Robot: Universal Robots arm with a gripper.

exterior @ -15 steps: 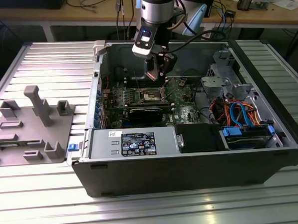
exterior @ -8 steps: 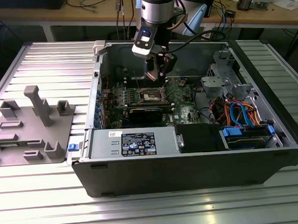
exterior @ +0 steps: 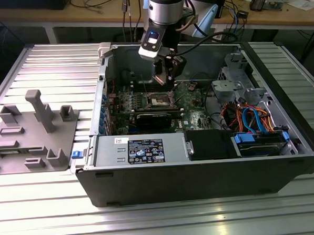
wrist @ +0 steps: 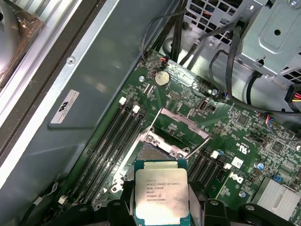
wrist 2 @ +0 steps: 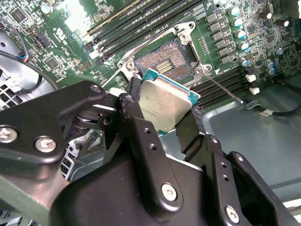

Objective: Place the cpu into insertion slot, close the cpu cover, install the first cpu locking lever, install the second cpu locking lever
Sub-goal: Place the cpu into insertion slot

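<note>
Ribbed metal table (exterior: 33, 61) w/ open PC case (exterior: 202, 178) on it. Arm reaches down into the case over the green board. Jaws pinch the cpu (wrist 2: 164, 106) by two opposite edges, metal top showing, held just above the insertion slot (wrist 2: 164, 59). The cpu cover (wrist: 186, 124) is tilted up, slot uncovered.

Both wrist views near insertion slot (wrist 2: 164, 59) (wrist: 153, 151)

The cpu (wrist 2: 167, 103) in the claw (wrist 2: 161, 110), near the insertion slot (wrist 2: 164, 59)
</note>
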